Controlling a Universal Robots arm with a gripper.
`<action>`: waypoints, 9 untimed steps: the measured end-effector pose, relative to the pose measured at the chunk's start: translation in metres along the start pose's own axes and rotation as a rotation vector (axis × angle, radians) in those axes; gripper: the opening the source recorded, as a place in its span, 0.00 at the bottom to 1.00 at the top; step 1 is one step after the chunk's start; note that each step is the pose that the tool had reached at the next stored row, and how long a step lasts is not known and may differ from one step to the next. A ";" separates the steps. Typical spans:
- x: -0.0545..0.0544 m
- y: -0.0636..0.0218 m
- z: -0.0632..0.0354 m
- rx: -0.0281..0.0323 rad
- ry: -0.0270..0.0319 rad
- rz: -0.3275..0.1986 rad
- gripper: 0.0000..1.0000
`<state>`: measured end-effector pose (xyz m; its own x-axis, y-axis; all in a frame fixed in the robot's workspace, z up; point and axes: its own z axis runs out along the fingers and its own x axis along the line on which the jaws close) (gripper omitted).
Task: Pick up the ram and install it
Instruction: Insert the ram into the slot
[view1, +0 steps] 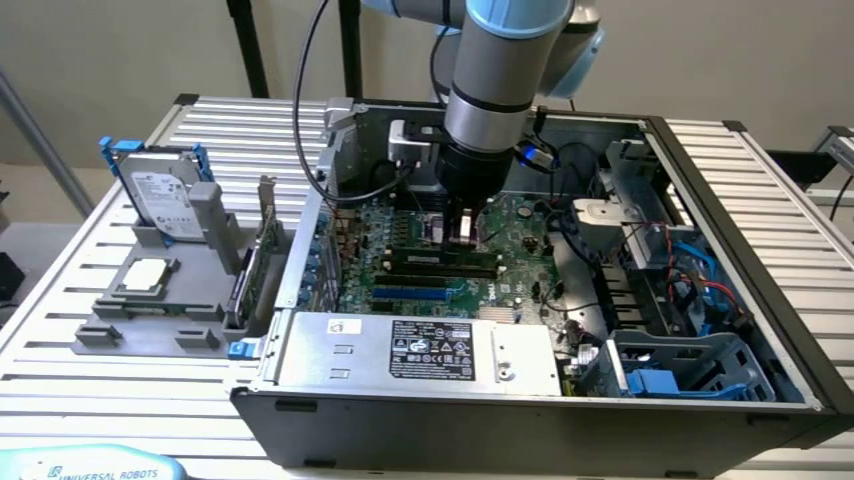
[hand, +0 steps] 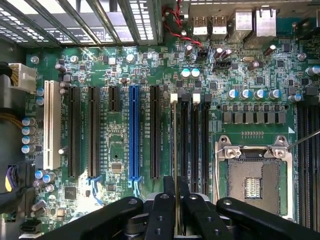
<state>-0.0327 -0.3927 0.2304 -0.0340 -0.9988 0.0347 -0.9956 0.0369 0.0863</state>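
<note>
Black two-finger gripper low centre of frame, fingers narrowed onto thin green ram stick seen edge-on, hanging over black memory slots on green motherboard, inside open grey computer case

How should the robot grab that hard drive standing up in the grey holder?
Probably by its top edge, coming straight down from above and pinching the two broad flat faces. The hard drive stands upright with its bottom sunk in the grey holder, so the upper part is free.
</note>
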 end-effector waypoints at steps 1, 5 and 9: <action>0.001 0.0001 -0.0003 0.0000 0.0000 0.000 0.14; 0.001 0.0001 -0.0004 0.0000 -0.0001 0.000 0.14; 0.001 0.0000 0.0000 0.0020 -0.0015 0.000 0.14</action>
<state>-0.0327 -0.3938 0.2305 -0.0340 -0.9989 0.0332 -0.9958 0.0367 0.0843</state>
